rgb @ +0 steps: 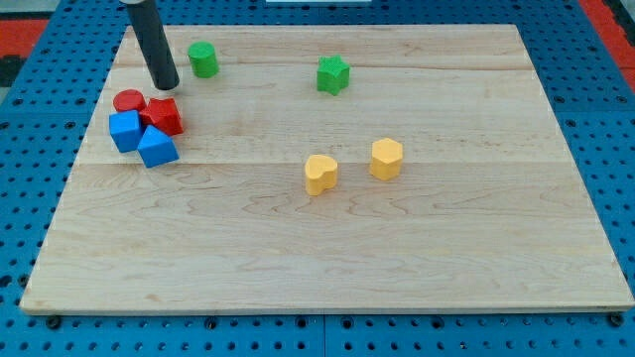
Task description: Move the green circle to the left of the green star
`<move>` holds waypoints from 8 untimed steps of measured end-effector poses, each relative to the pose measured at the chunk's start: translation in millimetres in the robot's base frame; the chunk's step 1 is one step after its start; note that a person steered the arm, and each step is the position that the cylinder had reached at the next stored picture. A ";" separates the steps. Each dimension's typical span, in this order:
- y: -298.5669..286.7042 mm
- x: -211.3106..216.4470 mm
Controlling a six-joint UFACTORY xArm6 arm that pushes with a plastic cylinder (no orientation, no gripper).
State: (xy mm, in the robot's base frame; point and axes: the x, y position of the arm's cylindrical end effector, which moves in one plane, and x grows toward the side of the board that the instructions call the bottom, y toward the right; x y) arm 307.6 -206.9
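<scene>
The green circle (pixel 203 59) stands near the view's top left of the wooden board. The green star (pixel 333 74) stands to its right, near the top middle, well apart from it. My tip (pixel 167 86) rests on the board just left of and below the green circle, with a small gap between them. The dark rod rises from the tip toward the view's top left corner.
Just below my tip is a tight cluster: a red circle (pixel 129 100), a red block (pixel 163 116), a blue cube (pixel 125 130) and a blue block (pixel 157 148). A yellow heart (pixel 320 174) and a yellow hexagon (pixel 386 159) stand mid-board. The wooden board (pixel 446 248) lies on a blue pegboard.
</scene>
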 end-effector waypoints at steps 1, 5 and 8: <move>13.2 -27.3; 49.2 -91.8; 211.4 -85.7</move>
State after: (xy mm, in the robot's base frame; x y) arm 221.8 4.5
